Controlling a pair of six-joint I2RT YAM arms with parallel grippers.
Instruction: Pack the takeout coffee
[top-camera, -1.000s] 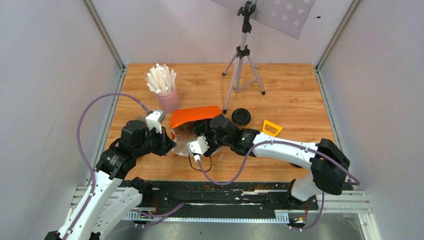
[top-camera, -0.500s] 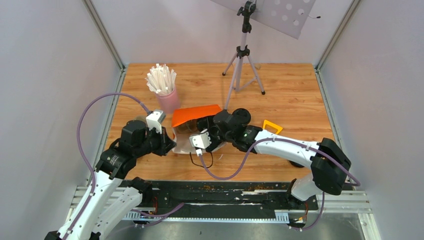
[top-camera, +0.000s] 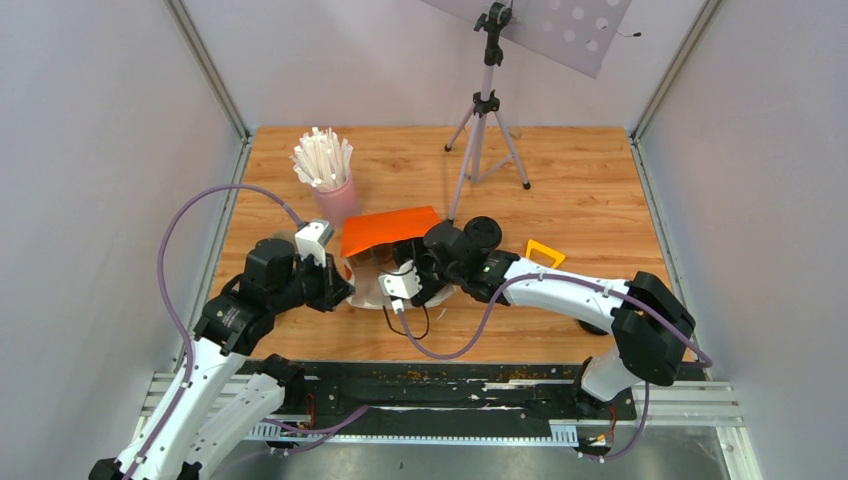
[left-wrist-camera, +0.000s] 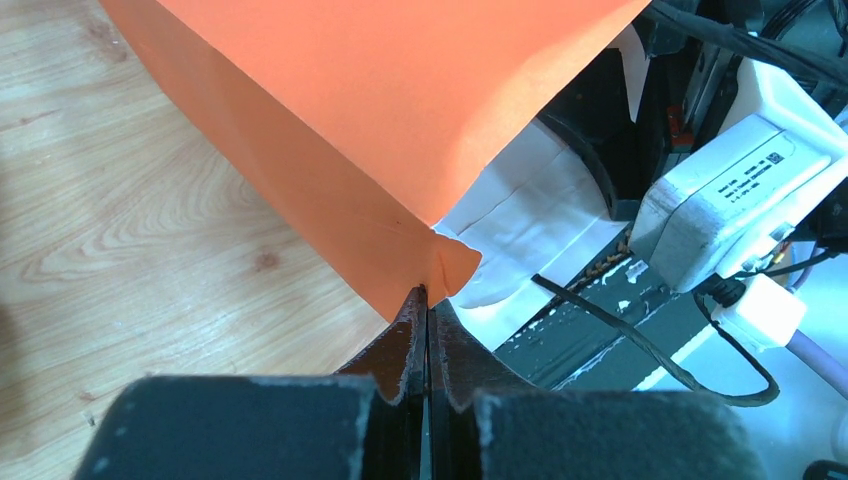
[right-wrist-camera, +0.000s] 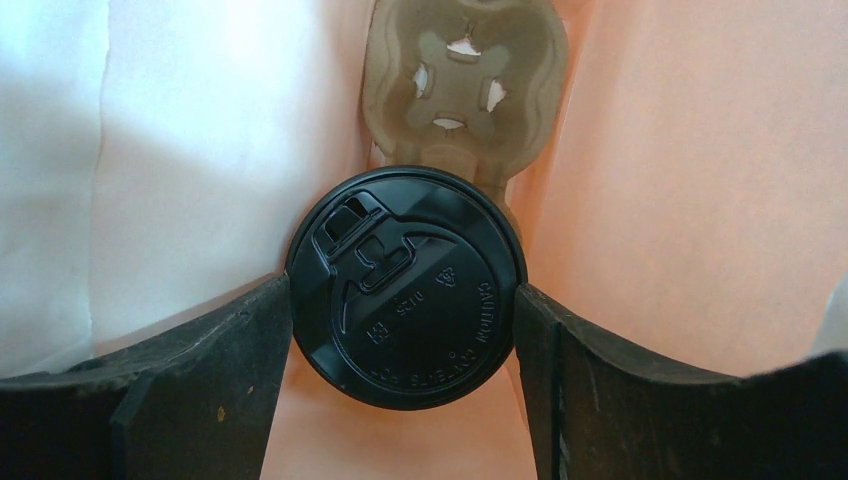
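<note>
- From above: my left pincer (top-camera: 341, 286) is at the near left corner of the orange bag (top-camera: 392, 229), which lies on its side on the wooden table (top-camera: 580, 190). My right pincer (top-camera: 388, 274) reaches into the bag's open mouth from the right. The takeout coffee is hidden from this view, under the bag's upper wall and my wrist. A pink cup (top-camera: 337, 204) of white sticks stands just behind the bag on the left, and a tripod (top-camera: 485, 130) stands further back.
- Left wrist: my fingers (left-wrist-camera: 405, 340) are pressed together on the torn lower corner of the bag's orange rim, pinching the paper. The bag's white inside shows just past that corner. Beyond it sits the white camera block (left-wrist-camera: 730, 190) of my other wrist. The coffee does not show here.
- Right wrist: the takeout coffee (right-wrist-camera: 405, 290) sits squarely between my two fingers (right-wrist-camera: 200, 360), its black lid (right-wrist-camera: 405, 290) facing the camera. Each finger touches the lid's edge on either side, so I am pinching the cup. It is inside the bag, just in front of the pulp tray (right-wrist-camera: 465, 70), whose empty cup slot shows right behind the lid.
</note>
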